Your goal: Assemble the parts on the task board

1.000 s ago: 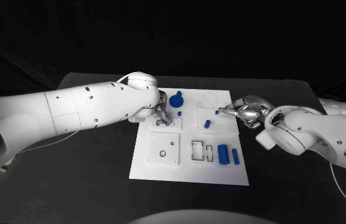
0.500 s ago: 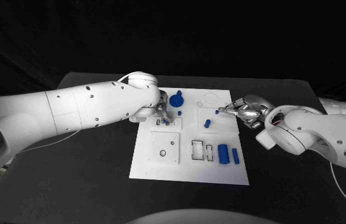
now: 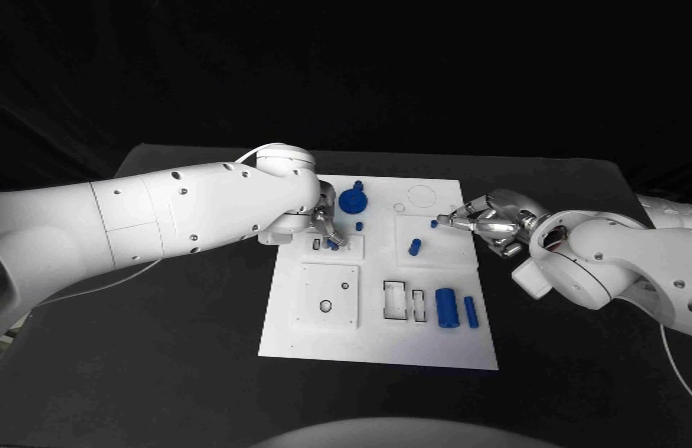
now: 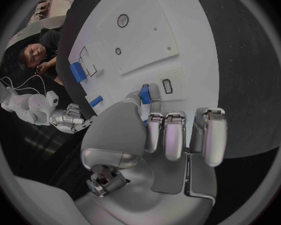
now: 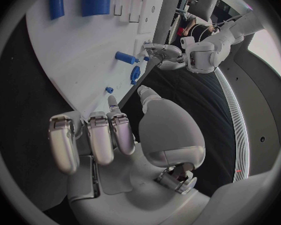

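Observation:
The white task board (image 3: 378,338) lies in the middle of the black table. My left hand (image 3: 320,226) hovers over its far left part and pinches a small blue part (image 4: 145,94) between thumb and a finger, just beside a small rectangular slot (image 4: 167,85). My right hand (image 3: 486,220) hangs at the board's right edge with its fingers (image 5: 100,135) curled in and nothing in them. A tiny blue part (image 3: 434,224) sits on the board just before its fingertips. A blue knob (image 3: 353,202), a blue peg (image 3: 414,247) and two blue blocks (image 3: 447,308) are on the board.
A square plate with holes (image 3: 330,296) and open rectangular slots (image 3: 394,300) take up the board's near half. A round recess (image 3: 420,196) lies at its far right. Bare black table (image 3: 173,338) surrounds the board.

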